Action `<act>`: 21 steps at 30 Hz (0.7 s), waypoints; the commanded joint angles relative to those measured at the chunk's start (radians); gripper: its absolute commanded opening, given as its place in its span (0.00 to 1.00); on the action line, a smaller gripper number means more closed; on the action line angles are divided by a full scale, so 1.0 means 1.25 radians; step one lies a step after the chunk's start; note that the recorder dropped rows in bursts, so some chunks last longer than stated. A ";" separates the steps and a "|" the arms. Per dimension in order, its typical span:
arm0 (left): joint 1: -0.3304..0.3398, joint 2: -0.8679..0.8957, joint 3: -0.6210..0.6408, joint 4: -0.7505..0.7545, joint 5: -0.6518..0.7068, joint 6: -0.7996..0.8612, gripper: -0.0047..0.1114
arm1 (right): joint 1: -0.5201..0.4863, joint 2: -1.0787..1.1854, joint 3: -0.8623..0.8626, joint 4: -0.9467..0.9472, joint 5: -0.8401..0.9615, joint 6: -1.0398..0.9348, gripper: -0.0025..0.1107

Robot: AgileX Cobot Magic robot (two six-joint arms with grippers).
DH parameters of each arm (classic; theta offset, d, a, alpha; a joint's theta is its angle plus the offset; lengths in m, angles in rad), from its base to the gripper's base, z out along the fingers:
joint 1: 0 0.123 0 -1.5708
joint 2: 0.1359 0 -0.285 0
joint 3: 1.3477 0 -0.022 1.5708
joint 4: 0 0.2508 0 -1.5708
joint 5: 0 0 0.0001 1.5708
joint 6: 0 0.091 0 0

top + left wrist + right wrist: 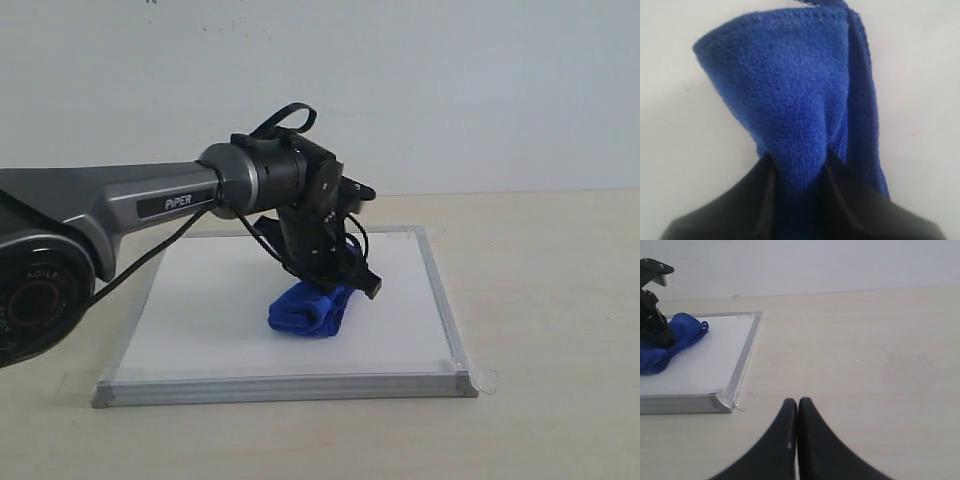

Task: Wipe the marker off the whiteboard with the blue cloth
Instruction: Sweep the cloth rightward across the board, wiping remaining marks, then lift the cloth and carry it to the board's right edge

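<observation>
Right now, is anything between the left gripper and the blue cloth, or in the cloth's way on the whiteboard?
Nothing visible stands in the way. The left gripper is shut on the blue cloth, which rests on the whiteboard. Nothing else lies on the board's white surface around the cloth.

The whiteboard is lying flat, its square white surface showing inside a thin silver-grey frame. The blue cloth, a bunched deep-blue microfibre roll, is resting on the board just right of its middle, with 1 end being pinched by the left gripper.
</observation>
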 commanded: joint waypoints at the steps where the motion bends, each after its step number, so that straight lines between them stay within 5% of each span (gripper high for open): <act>1: -0.087 0.018 0.011 -0.132 0.045 0.099 0.07 | -0.002 -0.003 -0.001 0.001 -0.006 0.005 0.02; 8: -0.141 0.018 0.011 -0.161 -0.012 0.142 0.07 | -0.002 -0.003 -0.001 0.001 -0.006 0.005 0.02; 15: -0.012 0.027 0.011 0.055 0.038 -0.047 0.07 | -0.002 -0.003 -0.001 0.001 -0.006 0.005 0.02; 21: 0.055 -0.014 0.011 -0.031 0.063 -0.037 0.07 | -0.002 -0.003 -0.001 0.001 -0.006 0.005 0.02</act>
